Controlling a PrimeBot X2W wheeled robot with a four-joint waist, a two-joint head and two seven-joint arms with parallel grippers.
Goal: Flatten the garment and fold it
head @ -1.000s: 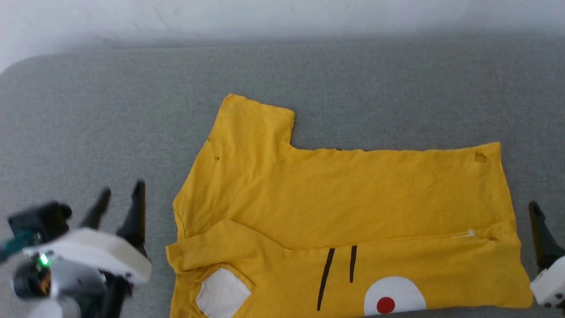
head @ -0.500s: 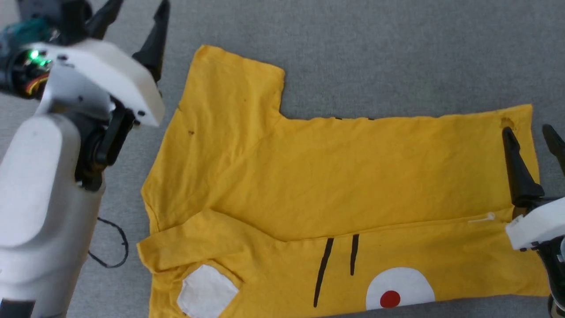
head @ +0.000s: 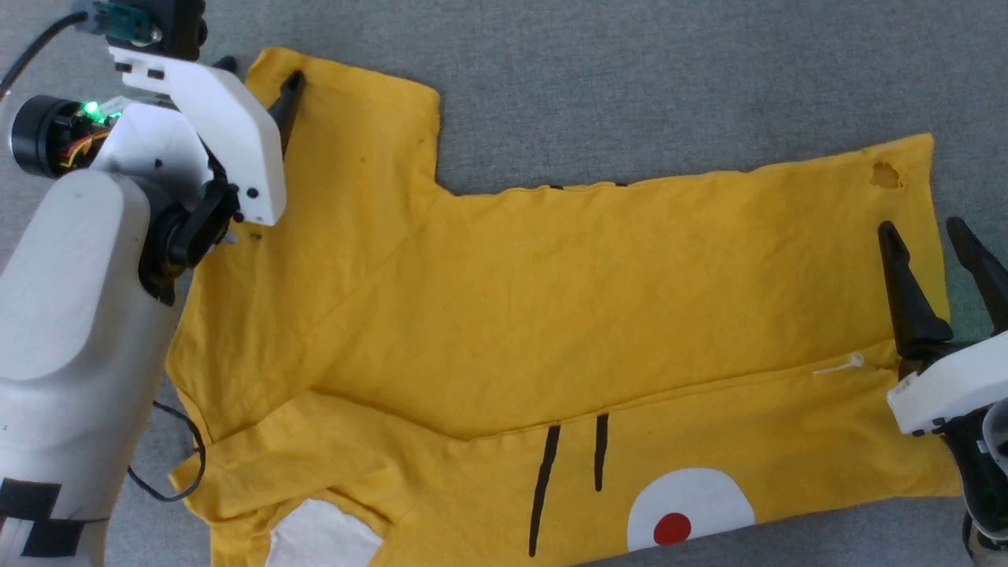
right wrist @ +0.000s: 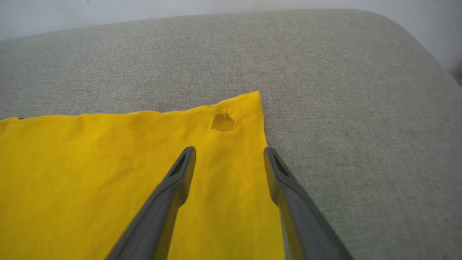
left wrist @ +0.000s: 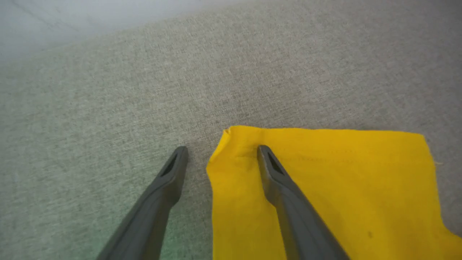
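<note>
The yellow garment [head: 567, 299] lies spread on a grey fabric surface [head: 669, 87]. Its near edge is folded up and shows black lines, a white oval with a red dot and a white patch. My left gripper [head: 260, 72] is open at the far left sleeve corner. In the left wrist view the left gripper [left wrist: 222, 148] straddles that corner of the garment [left wrist: 325, 187], one finger over cloth and one over grey. My right gripper [head: 921, 227] is open over the right edge. The right wrist view shows the right gripper [right wrist: 230, 150] just short of a small hole [right wrist: 223, 122] in the garment [right wrist: 90, 173].
A thin black cable [head: 185, 465] loops on the grey surface beside my left arm. In the right wrist view the grey surface [right wrist: 361, 90] ends in a rounded far edge, with a pale wall behind.
The head camera has tilted down, so the whole picture has shifted. Both grippers have reached forward, the left to the far sleeve corner, the right along the right edge. Both stay open.
</note>
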